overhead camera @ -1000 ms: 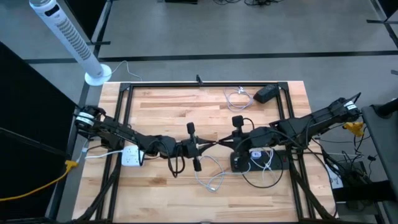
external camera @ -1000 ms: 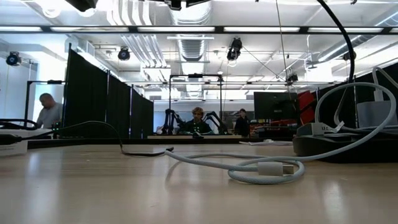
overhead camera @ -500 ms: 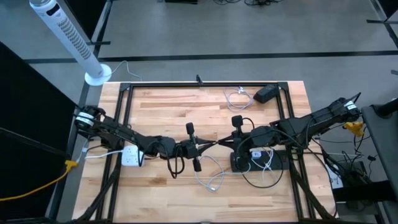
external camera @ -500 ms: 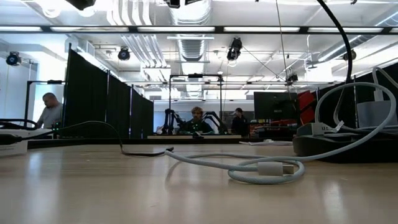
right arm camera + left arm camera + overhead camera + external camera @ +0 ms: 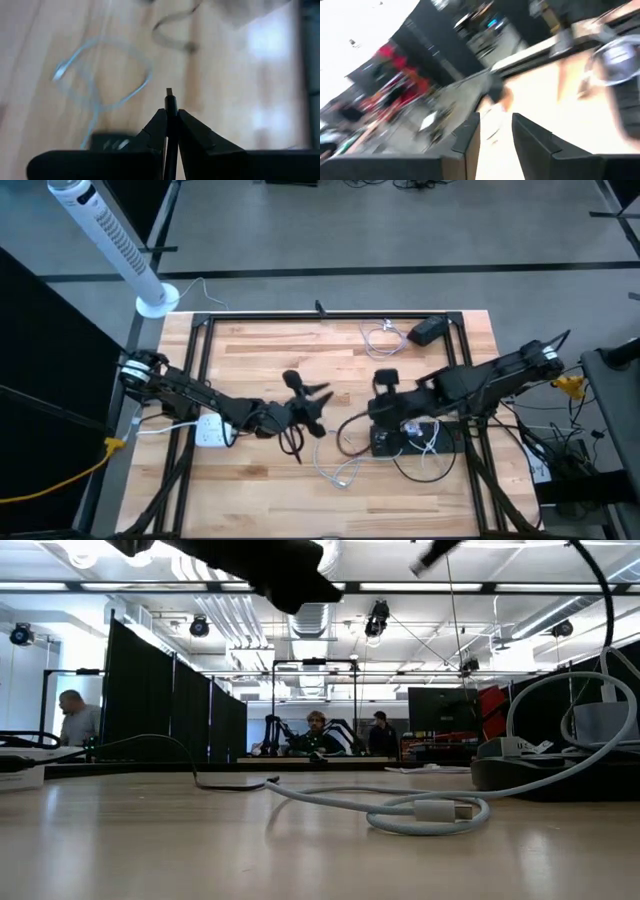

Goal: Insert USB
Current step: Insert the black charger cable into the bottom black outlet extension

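In the right wrist view my right gripper (image 5: 171, 114) is shut on a black USB plug (image 5: 170, 101), whose metal tip sticks out past the fingertips. In the high view this gripper (image 5: 372, 412) hangs tipped down, just left of the black hub (image 5: 440, 442) on the table. The plug's dark cable (image 5: 347, 437) sags in a loop below it. My left gripper (image 5: 308, 395) hovers over the table's middle. The left wrist view shows it open (image 5: 496, 122), with nothing between its fingers. My right gripper pinches the black USB plug's body (image 5: 170, 106) between its two fingers. The plug lies along the fingers and its metal tip (image 5: 169, 92) juts out in front. The fingers slant down toward the table, and the plug is lifted clear of it.
A white cable (image 5: 340, 470) lies coiled on the wood near the front and also shows in the low view (image 5: 420, 810). A white power strip (image 5: 208, 430) sits at the left. At the far right lie a black adapter (image 5: 430, 330) and a thin white cord (image 5: 380, 336). People sit beyond the table.
My left gripper has opened, let go of the dark cable and swung its fingers toward the far edge. My right gripper has tipped downward, still shut on the plug. The cable, drawn straight between the two grippers before, now sags in a loop.
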`<control>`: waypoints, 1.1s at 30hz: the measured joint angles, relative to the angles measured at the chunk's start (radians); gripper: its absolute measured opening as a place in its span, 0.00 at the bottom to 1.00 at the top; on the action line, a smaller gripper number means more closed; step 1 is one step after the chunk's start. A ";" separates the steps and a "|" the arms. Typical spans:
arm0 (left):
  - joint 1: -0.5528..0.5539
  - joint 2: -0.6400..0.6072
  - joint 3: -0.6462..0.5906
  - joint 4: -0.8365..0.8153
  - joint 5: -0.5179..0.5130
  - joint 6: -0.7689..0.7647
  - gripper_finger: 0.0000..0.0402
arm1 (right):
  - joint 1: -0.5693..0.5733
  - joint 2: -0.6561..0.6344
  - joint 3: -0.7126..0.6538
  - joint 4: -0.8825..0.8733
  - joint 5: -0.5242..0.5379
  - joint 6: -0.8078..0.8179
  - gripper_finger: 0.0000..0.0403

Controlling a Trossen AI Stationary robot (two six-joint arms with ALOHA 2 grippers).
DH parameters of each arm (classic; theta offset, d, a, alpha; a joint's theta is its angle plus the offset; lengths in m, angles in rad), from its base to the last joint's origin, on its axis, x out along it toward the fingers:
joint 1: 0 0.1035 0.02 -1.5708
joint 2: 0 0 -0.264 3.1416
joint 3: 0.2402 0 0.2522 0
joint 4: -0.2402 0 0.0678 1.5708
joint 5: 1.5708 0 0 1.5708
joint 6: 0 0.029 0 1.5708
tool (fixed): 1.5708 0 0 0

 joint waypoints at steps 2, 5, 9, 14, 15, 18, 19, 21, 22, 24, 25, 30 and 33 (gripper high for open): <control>0.000 -0.008 0.000 -0.037 -0.075 -0.032 0.29 | 0.000 0.069 0.015 -0.047 -0.066 0.035 0.05; 0.000 -0.028 0.000 -0.098 -0.110 -0.095 0.29 | 0.002 0.157 0.020 -0.102 -0.150 0.060 0.05; 0.001 -0.059 0.000 -0.185 -0.120 -0.183 0.26 | 0.002 0.253 0.025 -0.130 -0.291 0.090 0.05; 0.001 -0.075 0.001 -0.239 -0.123 -0.223 0.23 | 0.002 0.334 0.024 -0.148 -0.393 0.122 0.05; 0.001 -0.075 0.001 -0.241 -0.123 -0.228 0.22 | 0.001 0.347 0.024 -0.153 -0.397 0.123 0.05; 0.001 -0.076 0.001 -0.247 -0.123 -0.235 0.20 | 0.000 0.381 0.022 -0.154 -0.397 0.130 0.05; 0.001 -0.076 0.001 -0.247 -0.122 -0.236 0.20 | -0.001 0.387 0.022 -0.154 -0.398 0.131 0.05; 0.001 -0.076 0.001 -0.247 -0.122 -0.236 0.18 | -0.005 0.396 0.022 -0.155 -0.399 0.133 0.05; 0.001 -0.076 0.001 -0.247 -0.122 -0.236 0.18 | -0.007 0.404 0.021 -0.156 -0.401 0.133 0.05; 0.001 -0.076 0.001 -0.248 -0.122 -0.236 0.17 | -0.007 0.416 0.016 -0.160 -0.401 0.133 0.05; 0.001 -0.076 0.001 -0.248 -0.122 -0.236 0.16 | -0.009 0.420 0.015 -0.161 -0.401 0.133 0.05; 0.001 -0.076 0.001 -0.248 -0.122 -0.236 0.16 | -0.019 0.425 0.003 -0.163 -0.397 0.131 0.05; 0.001 -0.076 0.001 -0.248 -0.122 -0.237 0.17 | -0.031 0.425 -0.002 -0.162 -0.396 0.131 0.05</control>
